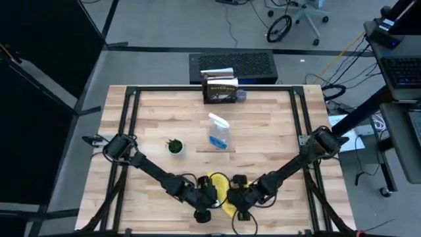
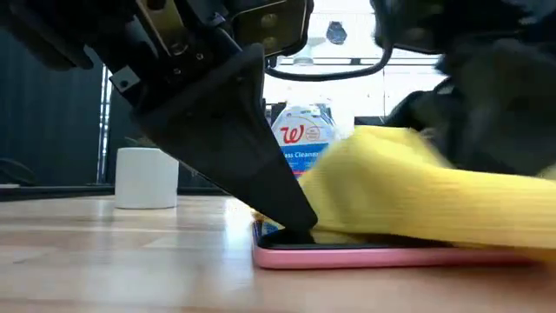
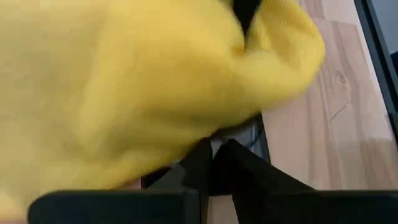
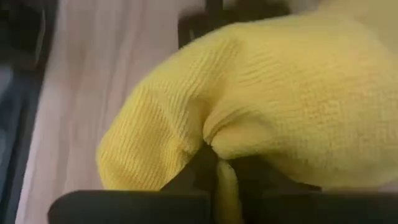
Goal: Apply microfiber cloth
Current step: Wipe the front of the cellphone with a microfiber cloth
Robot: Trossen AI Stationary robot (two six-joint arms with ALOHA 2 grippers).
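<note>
From above, both arms reach in toward the near edge of the wooden bench (image 1: 263, 131), where the left pincer (image 1: 205, 197) and the right pincer (image 1: 241, 196) meet around the microfiber cloth (image 1: 219, 185), a bright yellow bundle lying between them; farther back stand a spray bottle (image 1: 220, 133) of blue liquid, a small potted plant (image 1: 175, 146) and a dark box (image 1: 220, 89). At bench height, the cloth (image 2: 417, 196) drapes over a phone (image 2: 382, 254) in a pink case lying flat on the bench, while the left pincer (image 2: 295, 233) presses its dark tip onto the phone's end; a white cup (image 2: 146, 177) and the spray bottle (image 2: 304, 143) stand behind. In the left wrist view, the pincer's fingers (image 3: 239, 168) sit pressed together on the phone's edge just under the cloth (image 3: 124, 87). In the right wrist view, the right pincer (image 4: 217, 171) pinches a fold of the cloth (image 4: 280, 93).
</note>
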